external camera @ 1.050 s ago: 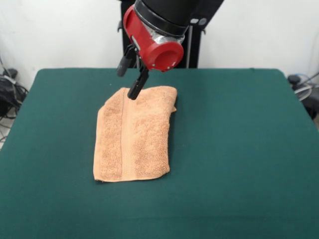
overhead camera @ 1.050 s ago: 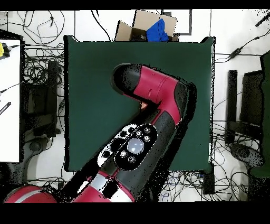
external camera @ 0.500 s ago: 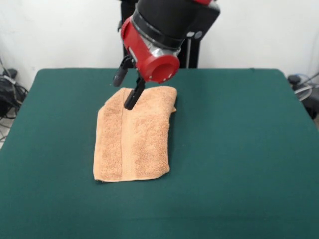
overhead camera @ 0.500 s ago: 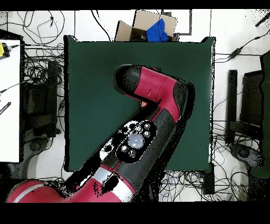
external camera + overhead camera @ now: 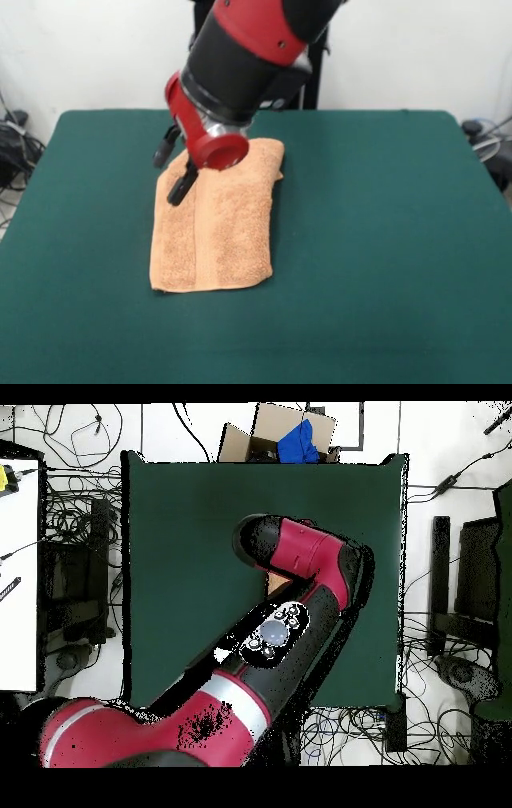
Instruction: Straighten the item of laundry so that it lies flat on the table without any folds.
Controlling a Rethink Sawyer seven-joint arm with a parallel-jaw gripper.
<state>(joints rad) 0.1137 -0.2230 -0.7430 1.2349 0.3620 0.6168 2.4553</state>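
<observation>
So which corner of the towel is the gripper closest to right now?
The near-left corner as the front view shows it: the gripper hangs, open, just by that corner of the towel; the other three lie well clear of it.

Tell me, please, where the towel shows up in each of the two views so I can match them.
Front view: the towel lies folded left of the table's centre, its far end partly behind the gripper.
Overhead view: only a small orange scrap of it peeks out beside the arm, near the middle of the table.
Shared landmark: the red wrist above the towel, seen in both.
</observation>
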